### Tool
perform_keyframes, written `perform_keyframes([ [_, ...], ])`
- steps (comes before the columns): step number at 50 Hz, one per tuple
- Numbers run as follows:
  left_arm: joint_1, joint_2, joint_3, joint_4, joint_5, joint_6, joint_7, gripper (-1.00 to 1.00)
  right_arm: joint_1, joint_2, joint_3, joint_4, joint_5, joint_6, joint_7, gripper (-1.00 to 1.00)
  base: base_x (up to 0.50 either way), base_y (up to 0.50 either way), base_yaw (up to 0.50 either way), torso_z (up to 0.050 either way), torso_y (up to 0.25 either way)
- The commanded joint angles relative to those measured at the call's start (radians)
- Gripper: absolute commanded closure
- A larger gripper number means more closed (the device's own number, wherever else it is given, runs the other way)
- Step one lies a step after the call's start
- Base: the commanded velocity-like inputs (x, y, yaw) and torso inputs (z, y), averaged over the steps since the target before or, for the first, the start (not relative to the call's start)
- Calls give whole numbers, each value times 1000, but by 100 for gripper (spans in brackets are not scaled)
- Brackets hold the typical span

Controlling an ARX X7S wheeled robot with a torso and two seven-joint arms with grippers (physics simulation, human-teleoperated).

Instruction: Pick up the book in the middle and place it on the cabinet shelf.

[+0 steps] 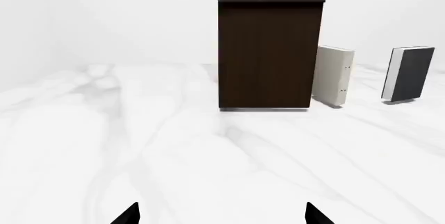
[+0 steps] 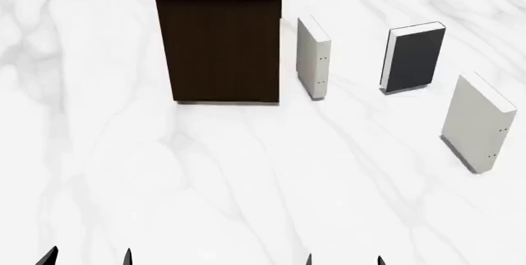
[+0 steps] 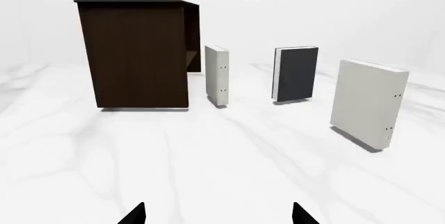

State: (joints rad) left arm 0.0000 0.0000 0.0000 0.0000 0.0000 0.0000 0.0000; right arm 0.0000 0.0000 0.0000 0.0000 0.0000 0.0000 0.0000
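Charcoal is the colour to steer for: the book (image 2: 413,57) you want stands upright on the white marbled table (image 2: 206,172), between two paler books — an off-white one (image 2: 313,58) just beside the cabinet shelf (image 2: 220,37) and another (image 2: 478,122) nearer you on the right. All three are well apart from each other, so you have room to work.

Both grippers sit low at the near edge, far from everything. Only the fingertips show. The left gripper (image 2: 86,257) and the right gripper (image 2: 343,260) each have their jaws spread with nothing between them.

Use the right arm, I'd judge, since the dark book lies on that side. In the right wrist view the book (image 3: 296,74) shows its white page edge on one side and its broad dark cover toward you. Come in high enough to clear the nearer pale book (image 3: 368,103), then turn the wrist so the fingers close across the book's thickness, not its wide face.

Grip near the top and squarely — an upright book will probably topple from a glancing touch. Once it is held, lift it straight up before you swing toward the cabinet, and clear the pale book standing beside the dark side panel.
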Motion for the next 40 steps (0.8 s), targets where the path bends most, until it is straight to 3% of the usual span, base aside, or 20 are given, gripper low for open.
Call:
perform_keyframes([
  [1,-2,-16,18,-6,-15,4,-20,-100,-3,16,-22,-5,15,2,18,-100,0,0,0,0,0],
  [25,10,-74,83,23,-34,-2,-98,-100,-7,67,-71,-39,68,14,90,-100,0,0,0,0,0],
  [40,89,-117,121,498,0,-231,-134,-100,-59,107,-75,-473,104,240,136,-100,0,0,0,0,0],
])
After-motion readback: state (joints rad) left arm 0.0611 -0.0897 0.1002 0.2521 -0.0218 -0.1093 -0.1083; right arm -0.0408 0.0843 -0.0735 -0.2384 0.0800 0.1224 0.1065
